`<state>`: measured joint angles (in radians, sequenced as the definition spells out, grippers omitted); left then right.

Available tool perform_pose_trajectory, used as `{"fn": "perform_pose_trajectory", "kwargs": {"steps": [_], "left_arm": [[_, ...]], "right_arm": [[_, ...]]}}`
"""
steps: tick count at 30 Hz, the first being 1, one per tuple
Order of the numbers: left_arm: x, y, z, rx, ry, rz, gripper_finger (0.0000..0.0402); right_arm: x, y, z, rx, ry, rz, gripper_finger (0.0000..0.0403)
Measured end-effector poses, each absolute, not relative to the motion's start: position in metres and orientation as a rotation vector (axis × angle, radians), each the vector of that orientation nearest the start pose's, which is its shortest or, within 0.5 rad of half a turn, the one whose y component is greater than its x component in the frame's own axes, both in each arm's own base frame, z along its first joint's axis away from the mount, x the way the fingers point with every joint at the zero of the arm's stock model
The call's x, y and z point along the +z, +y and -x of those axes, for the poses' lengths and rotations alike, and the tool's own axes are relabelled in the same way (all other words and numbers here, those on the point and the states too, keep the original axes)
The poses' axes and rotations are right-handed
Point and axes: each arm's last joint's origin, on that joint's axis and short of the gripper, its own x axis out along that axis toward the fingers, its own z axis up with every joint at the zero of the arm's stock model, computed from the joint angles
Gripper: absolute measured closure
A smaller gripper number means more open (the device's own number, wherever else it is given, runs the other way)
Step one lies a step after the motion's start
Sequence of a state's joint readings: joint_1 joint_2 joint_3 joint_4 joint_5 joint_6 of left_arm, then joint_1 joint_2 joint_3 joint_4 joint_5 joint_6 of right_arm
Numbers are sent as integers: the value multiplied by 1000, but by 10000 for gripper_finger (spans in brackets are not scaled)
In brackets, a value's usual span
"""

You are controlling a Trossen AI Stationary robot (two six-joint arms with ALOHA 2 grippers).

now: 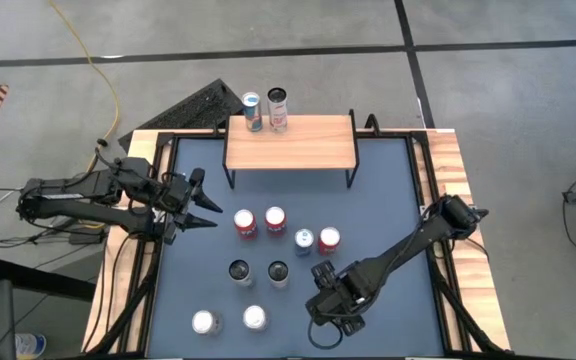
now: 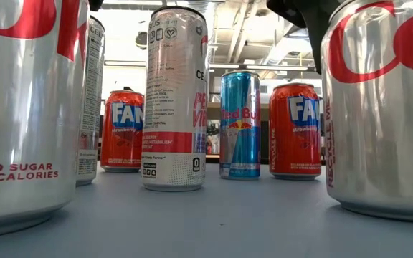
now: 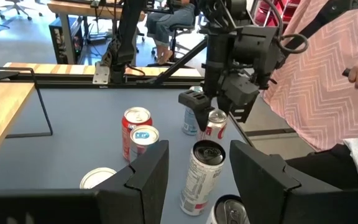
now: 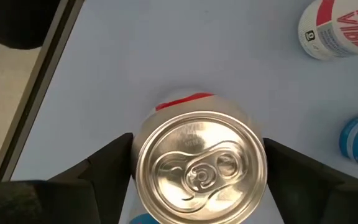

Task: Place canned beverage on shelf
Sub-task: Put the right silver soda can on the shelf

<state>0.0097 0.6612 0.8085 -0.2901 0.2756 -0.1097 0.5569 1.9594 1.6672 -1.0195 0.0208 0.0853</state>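
Over the blue table, toward its right half, the right gripper hangs above a silver can, its two dark fingers spread wide on either side of the silver lid; whether they touch the can's wall cannot be told. From above, a red can stands at the right end of a row of four, just beside a slim blue can and two more red cans to its left. Two tall dark-topped cans stand in front of that row, nearer the table's near edge, and two silver-topped cans stand nearer still.

At the table's left edge the left gripper hovers with its fingers partly apart and nothing between them.

Along the far edge stands the shelf, its wooden top carrying two cans at its far left corner, side by side and upright.

Beyond the table's right edge, a person in a pink zigzag shirt shows in the left wrist view.
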Motion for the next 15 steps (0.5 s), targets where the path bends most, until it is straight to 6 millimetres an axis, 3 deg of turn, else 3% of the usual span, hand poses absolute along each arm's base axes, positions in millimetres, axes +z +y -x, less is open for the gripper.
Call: {"fn": "perform_pose_trajectory", "kwargs": {"steps": [8,15], "left_arm": [[347,-6,-140,-256,165,134,241],[346,-6,-140,-255,170,140,241]], "right_arm": [[241,210,-338,394,1290,269,114],[241,197,-346,211,1308,67,126]]}}
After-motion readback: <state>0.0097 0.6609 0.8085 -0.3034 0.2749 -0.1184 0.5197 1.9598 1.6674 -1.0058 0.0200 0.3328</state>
